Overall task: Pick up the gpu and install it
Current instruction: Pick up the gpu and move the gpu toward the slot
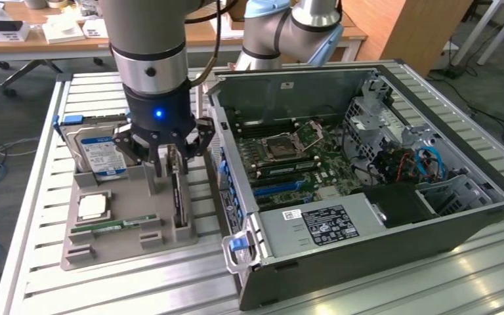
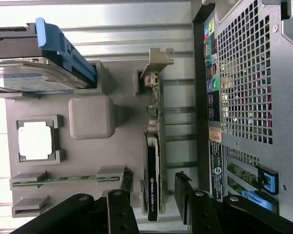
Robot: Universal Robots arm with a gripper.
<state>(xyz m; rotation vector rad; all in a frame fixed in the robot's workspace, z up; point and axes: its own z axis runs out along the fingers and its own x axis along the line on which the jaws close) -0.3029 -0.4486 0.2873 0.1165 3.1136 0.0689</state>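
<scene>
while your gripper (image 1: 166,167) hung partly open astride the gpu (image 2: 153,165), you likely faced a light, stiff, fragile card, best pinched across its flat faces.

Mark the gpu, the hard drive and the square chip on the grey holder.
gpu (image 2: 152,165): wrist view, on its black cover.
hard drive (image 1: 102,154): exterior view, on its blue-white label.
square chip (image 1: 92,206): exterior view, on its silver lid.

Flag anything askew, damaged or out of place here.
Nothing stands out. The gpu stands on edge in its tray slot, the open gripper straddling it; hard drive, processor and memory stick sit in their own holders.
</scene>
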